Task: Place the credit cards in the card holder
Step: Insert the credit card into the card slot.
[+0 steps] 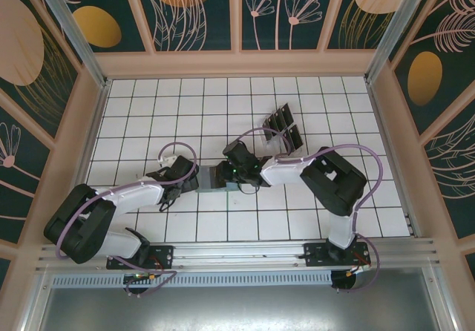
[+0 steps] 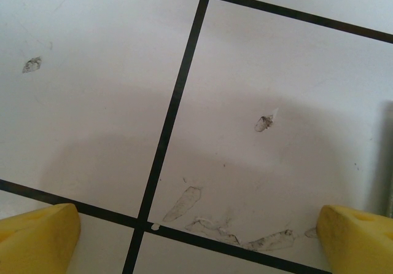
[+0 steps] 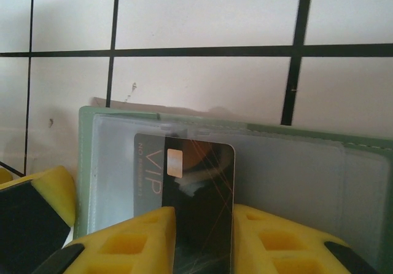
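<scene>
Right wrist: VIP card (image 3: 199, 176) under right gripper (image 3: 203, 225), on holder (image 3: 295, 169).

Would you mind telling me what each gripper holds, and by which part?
The right gripper holds nothing; its parted fingers are over a black card on the green card holder. The left gripper holds nothing.

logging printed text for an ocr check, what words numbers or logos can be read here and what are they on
"VIP": printed sideways near the left edge of the credit card under the right gripper, on the card holder.
"NO." plus digits: a smaller line beside it; the digits are too blurred to read.
The other cards in the top view are too small to read.
</scene>
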`<action>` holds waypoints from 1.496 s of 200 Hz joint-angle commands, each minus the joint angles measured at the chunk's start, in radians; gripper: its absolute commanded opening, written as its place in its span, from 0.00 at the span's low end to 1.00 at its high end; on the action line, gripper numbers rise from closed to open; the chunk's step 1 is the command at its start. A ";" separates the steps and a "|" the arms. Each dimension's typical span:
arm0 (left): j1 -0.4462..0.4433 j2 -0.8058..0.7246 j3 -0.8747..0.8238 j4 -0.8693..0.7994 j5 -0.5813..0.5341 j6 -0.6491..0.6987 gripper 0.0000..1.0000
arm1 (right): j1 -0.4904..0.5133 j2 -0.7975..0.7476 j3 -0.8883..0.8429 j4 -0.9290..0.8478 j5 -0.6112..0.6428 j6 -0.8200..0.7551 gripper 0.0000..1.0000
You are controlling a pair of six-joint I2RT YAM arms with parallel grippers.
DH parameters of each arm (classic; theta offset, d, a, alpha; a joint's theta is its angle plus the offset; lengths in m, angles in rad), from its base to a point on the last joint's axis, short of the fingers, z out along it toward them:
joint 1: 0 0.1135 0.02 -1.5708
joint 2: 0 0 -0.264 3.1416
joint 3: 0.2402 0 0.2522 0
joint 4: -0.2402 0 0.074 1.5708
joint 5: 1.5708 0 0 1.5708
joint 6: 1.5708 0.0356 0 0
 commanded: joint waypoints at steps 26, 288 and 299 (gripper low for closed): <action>0.006 0.017 -0.022 0.016 0.037 0.017 0.99 | 0.024 0.033 0.048 -0.001 -0.026 0.004 0.29; 0.005 0.031 -0.019 0.031 0.056 0.028 0.99 | 0.096 -0.012 0.035 -0.113 0.071 -0.021 0.41; 0.005 0.030 -0.019 0.030 0.056 0.028 0.99 | 0.096 -0.014 0.027 -0.101 0.066 -0.012 0.41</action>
